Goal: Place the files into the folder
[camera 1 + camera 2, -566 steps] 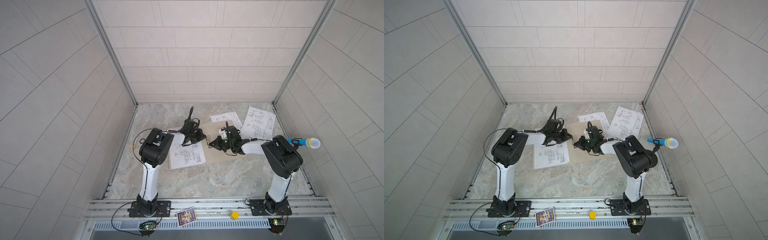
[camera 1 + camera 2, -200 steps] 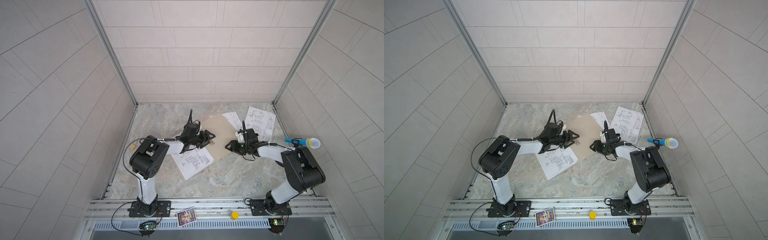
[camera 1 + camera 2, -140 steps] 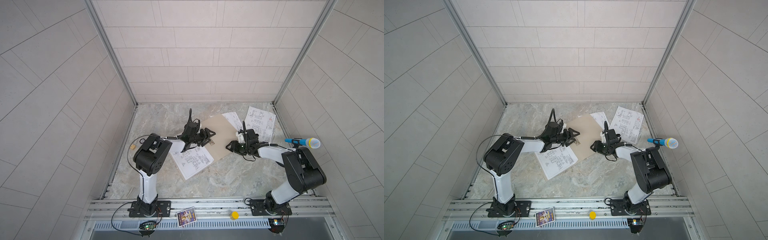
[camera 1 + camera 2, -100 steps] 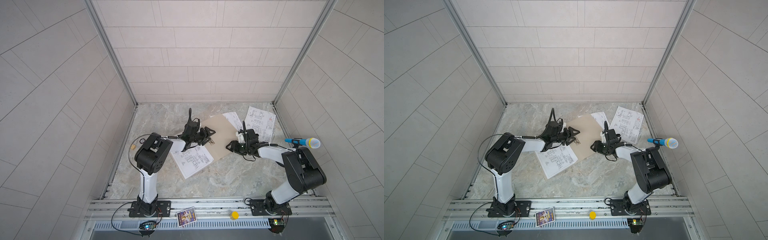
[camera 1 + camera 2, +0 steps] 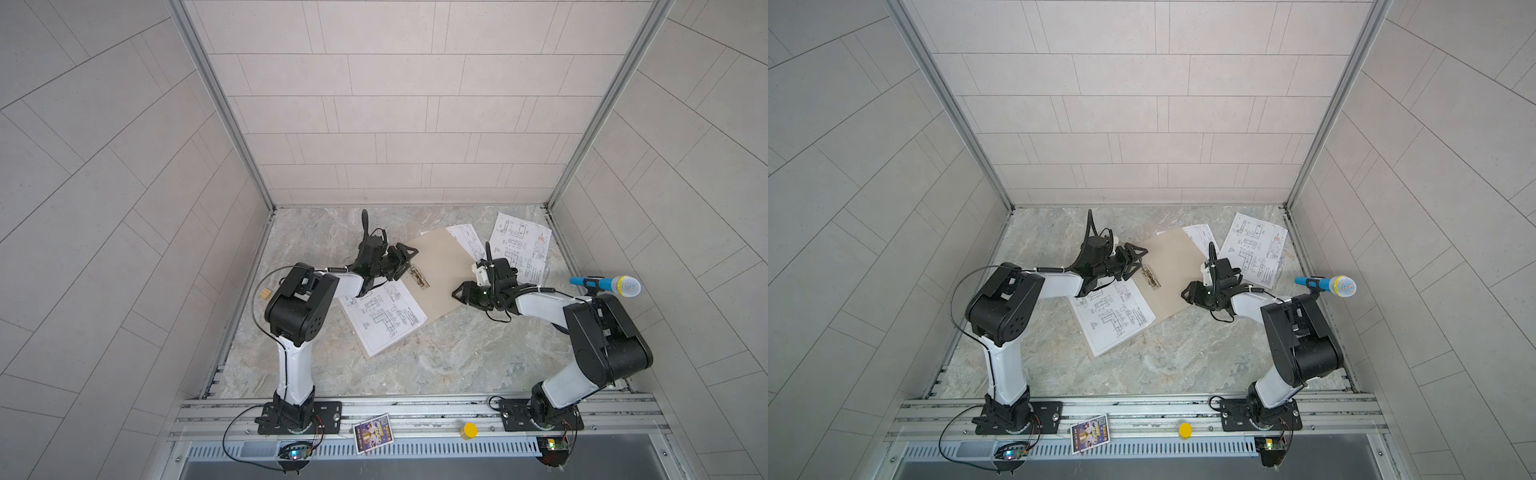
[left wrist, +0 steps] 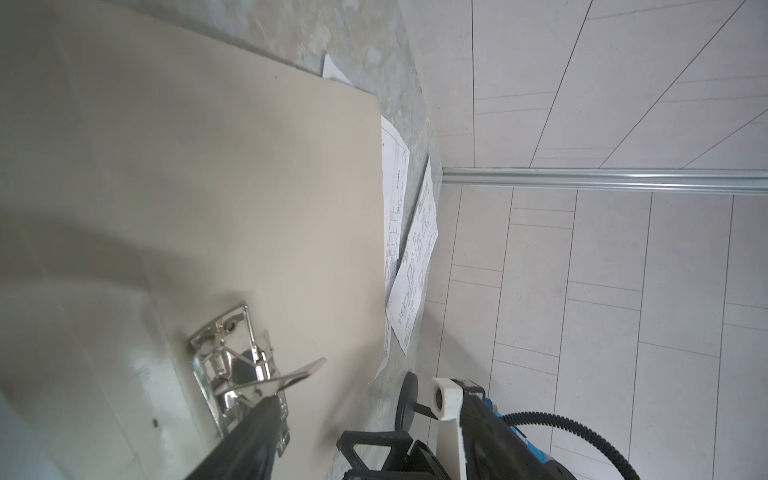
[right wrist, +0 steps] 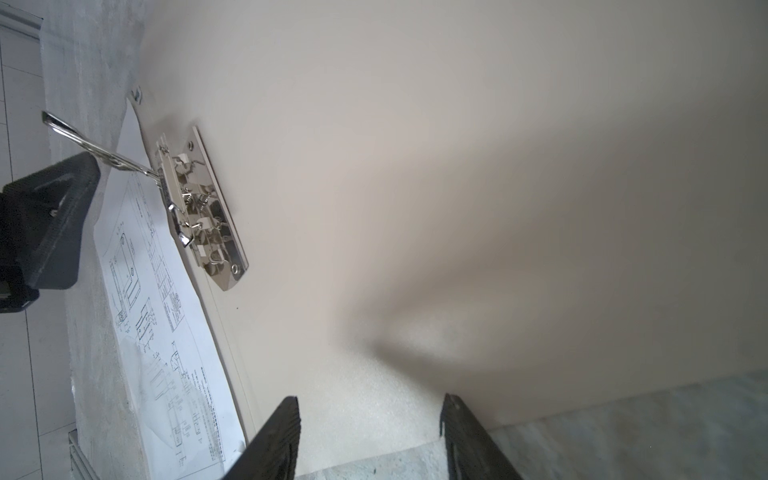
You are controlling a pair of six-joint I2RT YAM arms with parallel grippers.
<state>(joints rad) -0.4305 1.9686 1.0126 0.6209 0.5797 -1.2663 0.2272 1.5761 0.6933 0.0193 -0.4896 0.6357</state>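
Open tan cardboard folder [image 5: 440,266], one printed sheet [image 5: 384,316] inside at 8 o'clock, shiny metal clip [image 5: 419,277], left gripper [image 5: 406,261] spread wide, empty, right gripper [image 5: 462,296] half-open, empty.

Marble table [image 5: 415,365] carries the open folder [image 5: 440,266] and 2 sheets [image 5: 519,245] (1 partly under it).

Left arm [image 5: 300,309] rises from the near rail, bends at a raised elbow, and its forearm runs low toward the far middle; left gripper [image 5: 407,261] points right with jaws spread wide. Right arm [image 5: 602,338] is folded, its forearm reaching left, and right gripper [image 5: 458,293] sits low with fingers [image 7: 284,428] parted by a clear gap. The grippers face each other, well apart.
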